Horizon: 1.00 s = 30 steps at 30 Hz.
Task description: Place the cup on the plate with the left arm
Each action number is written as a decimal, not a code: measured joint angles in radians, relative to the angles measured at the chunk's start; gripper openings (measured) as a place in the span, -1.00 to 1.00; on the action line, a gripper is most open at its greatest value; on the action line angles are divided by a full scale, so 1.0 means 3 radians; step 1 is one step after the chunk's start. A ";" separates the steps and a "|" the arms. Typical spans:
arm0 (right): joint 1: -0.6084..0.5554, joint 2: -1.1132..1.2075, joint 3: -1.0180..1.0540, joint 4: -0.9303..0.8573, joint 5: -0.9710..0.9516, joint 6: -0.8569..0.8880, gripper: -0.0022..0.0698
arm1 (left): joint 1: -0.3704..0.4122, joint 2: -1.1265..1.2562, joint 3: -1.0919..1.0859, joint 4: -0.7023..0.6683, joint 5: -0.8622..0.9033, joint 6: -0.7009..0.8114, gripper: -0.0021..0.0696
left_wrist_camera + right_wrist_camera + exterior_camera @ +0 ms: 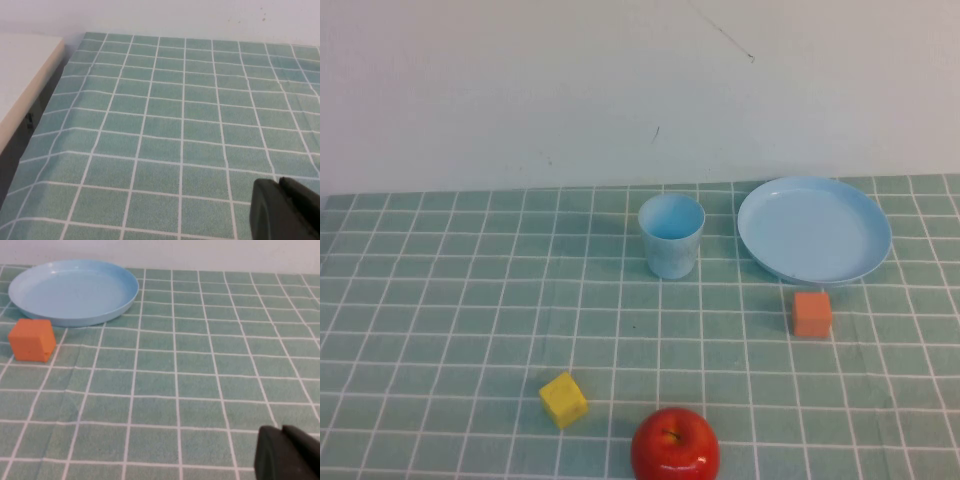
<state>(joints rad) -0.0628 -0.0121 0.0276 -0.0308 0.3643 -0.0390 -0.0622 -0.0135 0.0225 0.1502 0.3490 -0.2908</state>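
Observation:
The light blue cup stands upright on the green checked cloth, just left of the round light blue plate; they are apart. The plate also shows in the right wrist view. Neither arm shows in the high view. My left gripper is shut and empty above bare cloth near the table's left side, with the cup out of its view. My right gripper is shut and empty above bare cloth, well away from the plate.
An orange cube sits just in front of the plate, also seen in the right wrist view. A yellow cube and a red apple lie near the front edge. A pale ledge borders the table's left side.

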 joint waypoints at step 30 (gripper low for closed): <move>0.0000 0.0000 0.0000 0.0000 0.0000 0.0000 -0.95 | 0.0000 0.0000 0.0026 0.0174 -0.2496 0.0000 -0.95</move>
<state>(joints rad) -0.0628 -0.0121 0.0276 -0.0308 0.3643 -0.0390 -0.0622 -0.0135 0.0302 0.2024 -0.3997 -0.2908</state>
